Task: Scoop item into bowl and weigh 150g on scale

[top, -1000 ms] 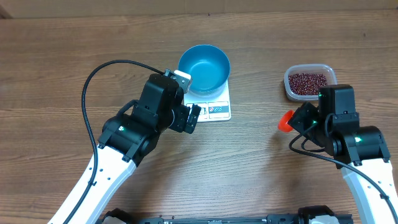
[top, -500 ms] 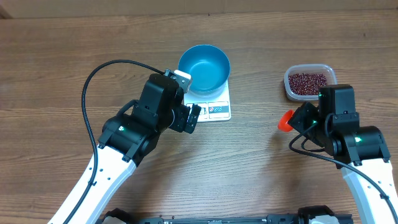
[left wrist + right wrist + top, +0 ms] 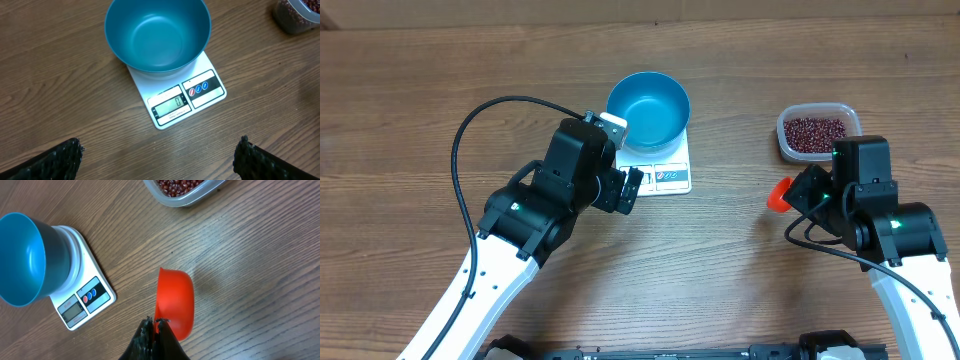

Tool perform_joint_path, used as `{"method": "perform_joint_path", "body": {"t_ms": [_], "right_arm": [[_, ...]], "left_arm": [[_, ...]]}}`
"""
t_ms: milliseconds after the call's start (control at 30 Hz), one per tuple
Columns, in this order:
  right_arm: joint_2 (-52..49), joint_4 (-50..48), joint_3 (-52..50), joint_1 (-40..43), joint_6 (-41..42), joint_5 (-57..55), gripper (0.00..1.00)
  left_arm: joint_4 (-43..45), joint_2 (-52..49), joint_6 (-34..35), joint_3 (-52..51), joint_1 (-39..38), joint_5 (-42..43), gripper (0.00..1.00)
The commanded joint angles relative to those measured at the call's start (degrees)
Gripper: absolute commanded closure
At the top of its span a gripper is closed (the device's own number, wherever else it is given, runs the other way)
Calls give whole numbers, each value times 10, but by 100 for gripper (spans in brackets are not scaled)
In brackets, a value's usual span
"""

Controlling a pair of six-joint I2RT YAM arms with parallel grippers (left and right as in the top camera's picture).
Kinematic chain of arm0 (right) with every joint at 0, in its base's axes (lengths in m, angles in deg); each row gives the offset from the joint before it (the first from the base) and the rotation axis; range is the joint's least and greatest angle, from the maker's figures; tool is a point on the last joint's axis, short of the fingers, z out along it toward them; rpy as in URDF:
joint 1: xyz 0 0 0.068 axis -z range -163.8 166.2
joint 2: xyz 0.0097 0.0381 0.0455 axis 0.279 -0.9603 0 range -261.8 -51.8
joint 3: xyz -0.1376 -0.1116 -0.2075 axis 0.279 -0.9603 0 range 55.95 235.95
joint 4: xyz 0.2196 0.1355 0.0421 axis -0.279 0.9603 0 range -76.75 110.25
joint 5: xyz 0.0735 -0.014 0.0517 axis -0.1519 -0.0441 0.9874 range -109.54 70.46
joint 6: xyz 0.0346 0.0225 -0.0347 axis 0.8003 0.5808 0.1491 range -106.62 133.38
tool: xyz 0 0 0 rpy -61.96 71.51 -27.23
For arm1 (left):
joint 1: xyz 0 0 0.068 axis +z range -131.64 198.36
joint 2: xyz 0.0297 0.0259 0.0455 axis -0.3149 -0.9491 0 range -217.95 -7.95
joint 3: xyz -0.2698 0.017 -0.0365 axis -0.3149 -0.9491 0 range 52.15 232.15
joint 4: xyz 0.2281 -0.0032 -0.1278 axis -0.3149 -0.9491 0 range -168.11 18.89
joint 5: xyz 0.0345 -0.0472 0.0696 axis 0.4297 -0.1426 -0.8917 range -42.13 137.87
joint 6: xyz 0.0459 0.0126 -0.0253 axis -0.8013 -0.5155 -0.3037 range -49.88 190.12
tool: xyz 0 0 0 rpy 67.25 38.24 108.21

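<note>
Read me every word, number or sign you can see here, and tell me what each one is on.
"0": on the display of the scale.
Three round button symbols beside it, one red, two blue: too small to read.
The fine print under the display: too small to read.
No text visible on the bowl, the tub or the scoop.

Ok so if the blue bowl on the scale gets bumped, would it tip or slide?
It would probably slide easily: the bowl is empty and looks like smooth, light plastic. It may also tip, since its rim overhangs the small scale and it narrows toward the base.
</note>
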Motion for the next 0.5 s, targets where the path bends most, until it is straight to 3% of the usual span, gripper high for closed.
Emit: {"method": "perform_joint_path", "body": {"t_ms": [0,467], "right_arm": [[4,-4,19,2,-5,-6,96],[4,-6,19,2,-5,-10,96]], "left_arm": [[0,0,-3,16,2,-7,0],[39,0,-3,16,2,-10,0]]}}
